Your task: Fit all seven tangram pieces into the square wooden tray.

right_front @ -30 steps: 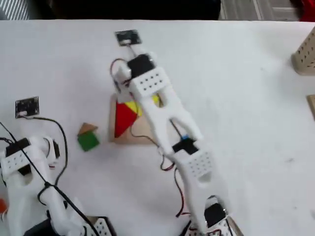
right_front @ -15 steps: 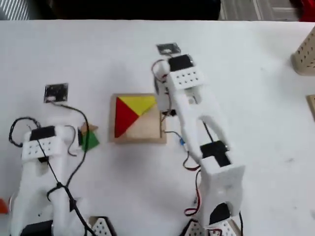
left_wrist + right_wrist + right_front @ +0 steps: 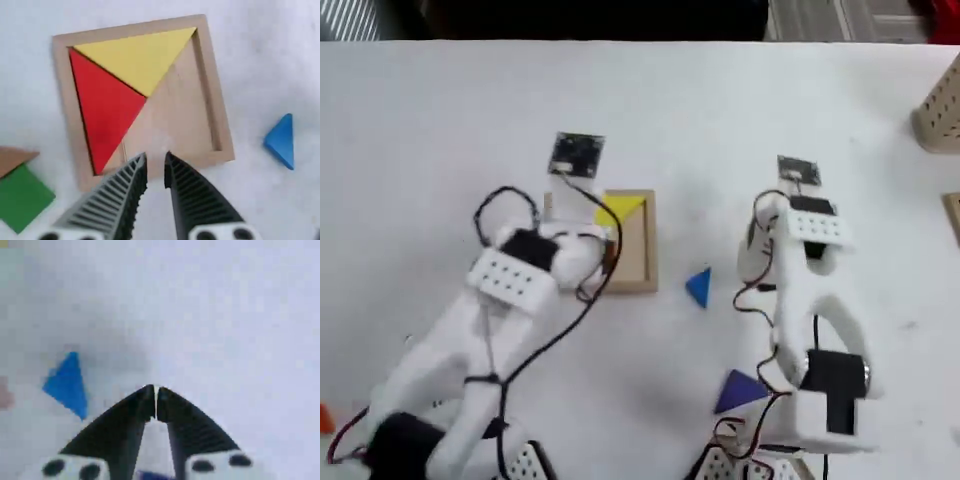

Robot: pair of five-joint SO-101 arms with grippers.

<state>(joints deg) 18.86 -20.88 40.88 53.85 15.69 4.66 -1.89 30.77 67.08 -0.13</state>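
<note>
The square wooden tray (image 3: 212,115) holds a yellow triangle (image 3: 137,57) and a red triangle (image 3: 105,112); the rest of its floor is bare. My left gripper (image 3: 155,160) hovers at the tray's near edge, fingers slightly apart and holding nothing. In the high view the left arm (image 3: 510,275) covers most of the tray (image 3: 642,250). A green square (image 3: 22,195) and a brown triangle (image 3: 12,156) lie beside the tray. A small blue triangle (image 3: 699,286) lies between the tray and the right arm (image 3: 810,240). My right gripper (image 3: 155,390) is shut and empty beside that blue triangle (image 3: 66,384).
A larger blue-violet triangle (image 3: 740,390) lies near the right arm's base. A pegged wooden block (image 3: 940,105) stands at the right edge. Something small and orange (image 3: 325,418) sits at the left edge. Loose cables trail from both arms.
The right arm has swung off the tray to the right, uncovering the two blue pieces. The left arm has moved in from the left and now hangs over the tray, hiding the green and brown pieces.
</note>
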